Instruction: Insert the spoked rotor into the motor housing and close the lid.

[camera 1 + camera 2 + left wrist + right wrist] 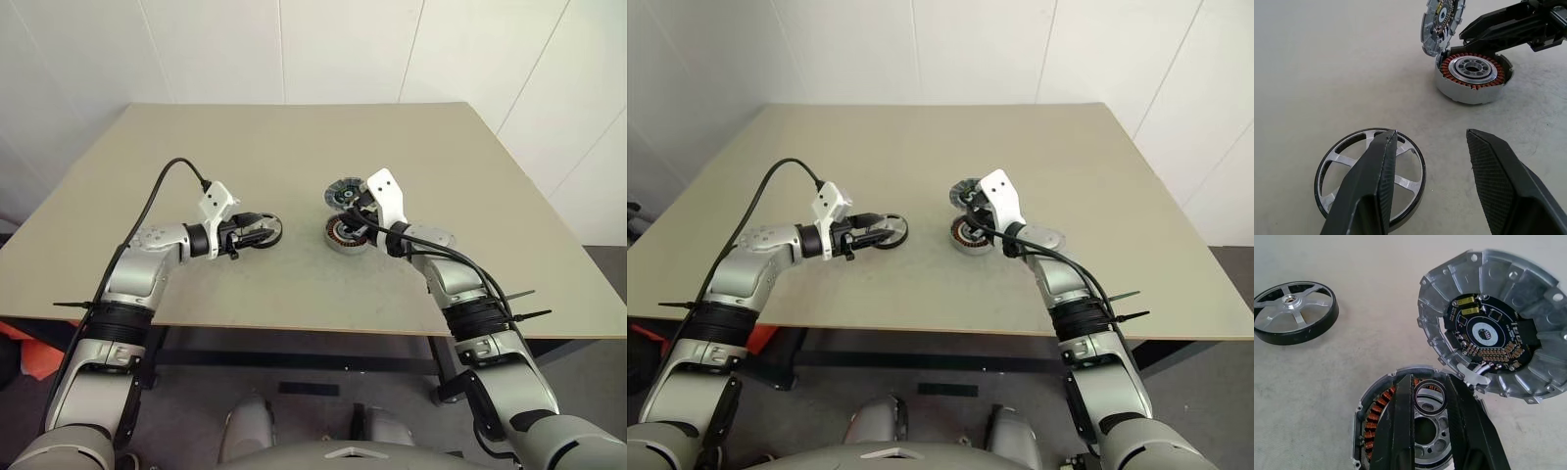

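Three motor parts are seen on the table [294,147]. The spoked rotor [1370,177] is laid flat, one finger of the left gripper [1432,147] passing over it; those jaws are spread, with nothing pinched between them. The motor housing [1472,77] is set well apart from it, copper windings exposed. The lid [1496,333] is propped tilted open at the housing's edge. The right gripper [1431,382] is poised over the housing, its jaws held narrowly apart around a small dark ring [1429,397].
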Motion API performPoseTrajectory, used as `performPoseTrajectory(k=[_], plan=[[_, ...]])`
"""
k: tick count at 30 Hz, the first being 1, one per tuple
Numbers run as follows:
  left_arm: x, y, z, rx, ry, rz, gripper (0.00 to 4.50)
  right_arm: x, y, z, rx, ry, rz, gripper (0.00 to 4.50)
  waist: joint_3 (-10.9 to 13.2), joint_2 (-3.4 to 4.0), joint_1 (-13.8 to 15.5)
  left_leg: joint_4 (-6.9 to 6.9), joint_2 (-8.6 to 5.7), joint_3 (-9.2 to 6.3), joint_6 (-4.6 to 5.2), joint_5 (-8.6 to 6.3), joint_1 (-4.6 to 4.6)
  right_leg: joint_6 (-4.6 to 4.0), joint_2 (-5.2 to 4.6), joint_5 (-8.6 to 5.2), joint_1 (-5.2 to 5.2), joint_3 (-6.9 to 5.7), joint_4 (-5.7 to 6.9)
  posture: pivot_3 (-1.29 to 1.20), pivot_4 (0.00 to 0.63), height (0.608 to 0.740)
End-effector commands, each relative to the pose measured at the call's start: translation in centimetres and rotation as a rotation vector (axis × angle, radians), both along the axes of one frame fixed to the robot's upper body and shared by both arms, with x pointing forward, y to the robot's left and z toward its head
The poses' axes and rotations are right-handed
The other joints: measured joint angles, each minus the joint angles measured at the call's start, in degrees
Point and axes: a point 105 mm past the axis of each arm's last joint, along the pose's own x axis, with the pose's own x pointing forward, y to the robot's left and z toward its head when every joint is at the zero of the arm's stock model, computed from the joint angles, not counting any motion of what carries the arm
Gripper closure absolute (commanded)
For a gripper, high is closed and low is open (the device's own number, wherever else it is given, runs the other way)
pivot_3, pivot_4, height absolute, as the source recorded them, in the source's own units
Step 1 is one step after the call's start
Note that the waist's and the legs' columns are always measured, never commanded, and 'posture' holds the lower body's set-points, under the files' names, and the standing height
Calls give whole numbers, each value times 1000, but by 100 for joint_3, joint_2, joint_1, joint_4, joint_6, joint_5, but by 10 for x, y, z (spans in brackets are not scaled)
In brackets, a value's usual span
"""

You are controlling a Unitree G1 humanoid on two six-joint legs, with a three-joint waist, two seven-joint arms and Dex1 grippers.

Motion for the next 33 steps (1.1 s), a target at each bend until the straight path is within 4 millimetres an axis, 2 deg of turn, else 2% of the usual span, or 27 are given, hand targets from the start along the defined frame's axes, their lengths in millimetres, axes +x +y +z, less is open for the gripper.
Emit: performPoseTrajectory(k=[1, 8, 17, 25, 31, 33], plan=[[2, 1, 14, 7, -61, -1, 2112, 3, -1, 11, 2, -48, 3, 3887, 0, 0, 0, 0, 0, 0, 0, 0, 0, 0, 0, 0, 0, 0, 0, 0, 0, 740], [4, 3, 14, 17, -64, 5, 2112, -1, 4, 0, -2, -23, 5, 3887, 0, 0, 0, 0, 1, 0, -1, 1, 1, 0, 0, 0, 0, 0, 1, 0, 0, 740], [7, 2, 15, 26, -71, 10, 2112, -2, -4, -18, -18, 17, -35, 3887, -1, -2, 0, 1, 1, 0, -1, 1, 2, 0, 0, 0, 1, 1, 2, 0, 0, 740], [9, 2, 15, 30, -73, 11, 2112, -1, -9, -20, -27, 14, -48, 3887, -2, -3, -1, 1, 1, 0, -2, 1, 31, 1, 0, -1, 25, 1, 4, 0, 0, 740], [10, 3, 15, 33, -77, 18, 2112, -4, -4, -20, 10, 41, -20, 3887, -2, -3, -1, 0, 1, 0, -2, 1, 32, 1, 0, -1, 27, 2, 3, 0, 0, 740], [10, 3, 15, 36, -79, 22, 2112, -6, -2, -20, 17, 48, -6, 3133, -2, -4, -2, 0, 1, 0, -2, 1, 32, 1, 0, -1, 27, 2, 3, 0, 0, 740]])
